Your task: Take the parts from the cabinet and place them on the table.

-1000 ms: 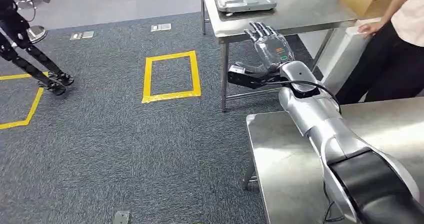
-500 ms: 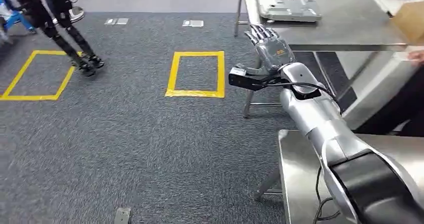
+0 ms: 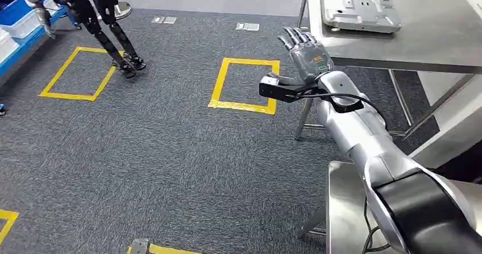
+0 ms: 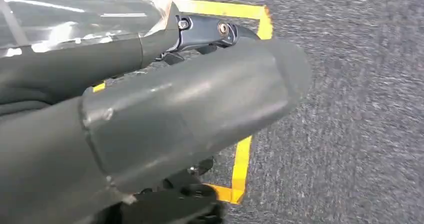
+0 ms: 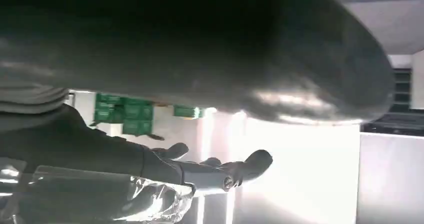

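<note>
My right hand (image 3: 307, 52) is raised in front of me on its silver arm, fingers straight and spread, holding nothing. In the right wrist view its dark fingers (image 5: 220, 171) stretch out under the thick thumb, bare of any part. In the left wrist view my left hand (image 4: 165, 108) hangs over the carpet with nothing in it, its thumb and fingers extended. A flat grey metal part (image 3: 359, 7) lies on the steel table (image 3: 432, 44) at the upper right, just beyond my right hand. Blue bins (image 3: 20, 15) on a rack sit at the far upper left.
Another robot's dark legs (image 3: 108, 26) stand on the grey carpet at the upper left, beside a yellow tape square (image 3: 79, 72). A second yellow square (image 3: 245, 83) lies ahead. The corner of a nearer steel table (image 3: 347, 208) is at the lower right.
The camera has turned left: the tables slid right, the person dropped out of the picture, and the blue bins came in. My right hand keeps the same raised, spread pose.
</note>
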`<state>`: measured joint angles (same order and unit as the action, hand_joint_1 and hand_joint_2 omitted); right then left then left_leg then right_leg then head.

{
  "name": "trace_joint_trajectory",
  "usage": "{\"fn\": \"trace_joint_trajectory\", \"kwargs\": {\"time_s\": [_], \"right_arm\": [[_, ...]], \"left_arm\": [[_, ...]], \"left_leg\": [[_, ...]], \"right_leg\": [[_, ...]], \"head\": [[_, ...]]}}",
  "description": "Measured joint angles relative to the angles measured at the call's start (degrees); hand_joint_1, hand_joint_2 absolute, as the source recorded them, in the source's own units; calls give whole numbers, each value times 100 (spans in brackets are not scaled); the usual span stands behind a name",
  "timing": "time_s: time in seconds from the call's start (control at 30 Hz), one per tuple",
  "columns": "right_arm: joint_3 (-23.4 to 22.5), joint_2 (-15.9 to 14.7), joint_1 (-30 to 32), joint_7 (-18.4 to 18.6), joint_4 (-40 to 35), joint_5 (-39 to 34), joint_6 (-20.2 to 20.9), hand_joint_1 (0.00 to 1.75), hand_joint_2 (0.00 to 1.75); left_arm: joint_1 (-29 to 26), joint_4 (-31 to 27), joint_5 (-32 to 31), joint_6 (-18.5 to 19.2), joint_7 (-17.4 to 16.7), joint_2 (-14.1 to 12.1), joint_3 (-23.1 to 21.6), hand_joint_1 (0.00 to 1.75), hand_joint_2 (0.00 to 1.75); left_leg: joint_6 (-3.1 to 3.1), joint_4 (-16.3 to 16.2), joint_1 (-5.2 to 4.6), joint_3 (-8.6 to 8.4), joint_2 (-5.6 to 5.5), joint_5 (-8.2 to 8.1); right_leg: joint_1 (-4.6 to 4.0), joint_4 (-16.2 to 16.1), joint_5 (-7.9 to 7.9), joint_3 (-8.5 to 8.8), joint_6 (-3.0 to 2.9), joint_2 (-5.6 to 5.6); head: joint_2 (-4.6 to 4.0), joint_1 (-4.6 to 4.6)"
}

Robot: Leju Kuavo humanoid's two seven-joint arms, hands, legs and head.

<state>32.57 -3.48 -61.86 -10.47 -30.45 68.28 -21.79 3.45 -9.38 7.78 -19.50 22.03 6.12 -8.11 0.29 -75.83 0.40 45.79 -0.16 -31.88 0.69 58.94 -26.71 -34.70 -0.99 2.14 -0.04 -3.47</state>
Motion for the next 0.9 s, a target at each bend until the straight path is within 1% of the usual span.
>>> {"fn": "trace_joint_trajectory", "kwargs": {"time_s": [0.03,0.07,0.1,0.13,0.17,0.2,0.23,0.27,0.3,0.33,0.37,0.4,0.43,0.47,0.5,0.53,0.57,0.6,0.63,0.67,0.7,0.73,0.8,0.83,0.87,0.9], "right_arm": [[0,0,2,-4,0,0,0,0,0],[0,0,1,-11,0,-2,0,0,0],[0,0,-3,-15,0,0,-4,0,0],[-2,0,-4,-7,0,2,-11,0,0],[-2,-2,-2,13,0,4,-20,0,0],[-4,-13,-9,22,4,9,-31,0,0],[-2,-9,1,24,6,11,-37,0,0],[0,-4,14,24,7,20,-39,0,0],[0,15,12,26,7,24,-44,0,0],[-2,20,17,31,2,24,-46,0,0],[-9,2,10,33,4,24,-66,0,0],[-9,-2,7,35,7,18,-79,0,0],[-13,-28,29,41,11,15,-79,0,0],[-18,-61,68,52,22,13,-79,0,0],[-22,-83,103,68,35,13,-81,0,0],[-33,-92,124,68,42,4,-85,0,0],[-44,-98,124,68,42,-4,-85,0,0],[-57,-98,119,66,42,-7,-85,0,0],[-68,-103,116,61,42,-11,-85,0,0],[-83,-111,123,33,48,-13,-85,0,0],[-81,-96,119,11,55,-9,-85,0,0],[-83,-94,133,11,55,-11,-85,0,0],[-85,-61,135,7,55,-13,-94,0,0],[-85,-39,124,7,55,-15,-94,0,0],[-90,-20,121,0,55,-15,-98,0,0],[-90,-17,119,-15,55,-13,-98,0,0]], "left_arm": [[-2,0,-2,0,-7,0,0,0,0],[-1,0,-7,0,-7,0,-2,0,0],[-1,0,-7,-2,-9,0,-2,0,0],[-1,0,-7,-2,-7,0,-2,0,0],[8,0,-7,-2,-7,0,-2,0,0],[18,0,-7,-9,-7,-2,-2,0,0],[19,0,-7,-15,-9,-2,-2,0,0],[17,0,-7,-20,-9,-4,-2,0,0],[14,0,-7,-20,-7,-9,-2,0,0],[4,0,-7,-20,-9,-7,-2,0,0],[8,-2,-9,-20,0,-4,-2,0,0],[32,-2,-7,-17,-7,-7,0,0,0],[49,-2,-7,-9,-7,-7,0,0,0],[52,-2,-9,0,-7,2,-2,0,0],[43,-2,-7,0,-9,7,-2,0,0],[31,-2,-7,4,-11,9,-2,0,0],[29,-2,-7,9,-11,9,-2,0,0],[30,-2,-7,15,-13,9,0,0,0],[31,-2,-7,15,-15,9,0,0,0],[30,-2,-7,15,-15,7,0,0,0],[32,0,-7,15,-20,2,0,0,0],[24,0,-7,15,-20,4,-2,0,0],[-10,0,-7,11,-20,4,-2,0,0],[-27,0,-2,0,-22,-11,-2,0,0],[-35,0,0,-7,-24,-7,-2,0,0],[-27,0,0,-13,-24,-9,-2,0,0]], "left_leg": [[9,133,3,-27,1,142],[29,476,2,-186,10,355],[66,1029,-4,-473,66,630],[112,1511,-35,-749,239,825],[142,1691,-128,-855,544,739],[162,1712,-137,-848,430,757],[172,1709,-147,-840,362,751],[189,1709,-158,-837,298,744],[225,1769,-163,-865,218,769],[265,1868,-75,-963,169,823],[285,1913,-102,-1002,105,831],[322,1909,-94,-1011,52,844],[329,1909,-83,-1014,-29,840],[332,1909,-76,-1014,-128,837],[331,1907,-74,-1016,-220,836],[329,1905,-73,-1020,-307,834],[320,1894,-72,-1025,-391,828],[299,1874,-66,-1036,-461,813],[270,1844,-55,-1040,-522,792],[213,1793,-57,-992,-583,748],[178,1743,-76,-969,-635,717],[169,1752,-70,-954,-651,722],[126,1777,-45,-946,-720,735],[95,1745,-35,-932,-651,689],[49,1574,-71,-874,-312,575],[16,1247,-57,-715,-136,395]], "right_leg": [[-11,1,-11,3,-9,55],[-15,1,-25,16,1,103],[-23,0,-49,42,7,154],[-32,-3,-69,76,12,200],[-65,-5,-89,94,43,237],[-96,-7,-105,93,71,286],[-86,-9,-115,104,89,339],[-70,-27,-130,122,120,399],[-89,-41,-144,167,149,471],[-115,-1,-201,119,173,434],[-72,201,-292,78,164,133],[-62,600,-453,-111,124,-48],[-44,1060,-615,-348,103,-131],[-31,1519,-753,-614,104,-169],[-24,1775,-786,-788,139,-185],[-11,1728,-696,-829,190,-189],[3,1400,-501,-719,260,-194],[23,915,-262,-518,330,-222],[45,449,-57,-311,378,-285],[93,62,77,-166,393,-513],[80,31,93,-119,318,-445],[52,43,94,-123,269,-401],[28,36,95,-116,196,-331],[89,-5,124,-88,136,-281],[74,-13,112,-62,112,-257],[62,-13,101,-50,63,-225]], "head": [[0,-2],[0,-4],[0,2],[0,-7],[0,7],[0,17],[0,9],[0,13],[0,9],[0,17],[-2,33],[0,13],[0,42],[0,48],[0,63],[0,66],[0,63],[0,63],[0,63],[0,77],[0,77],[0,65],[0,74],[0,70],[0,48],[0,28]]}}
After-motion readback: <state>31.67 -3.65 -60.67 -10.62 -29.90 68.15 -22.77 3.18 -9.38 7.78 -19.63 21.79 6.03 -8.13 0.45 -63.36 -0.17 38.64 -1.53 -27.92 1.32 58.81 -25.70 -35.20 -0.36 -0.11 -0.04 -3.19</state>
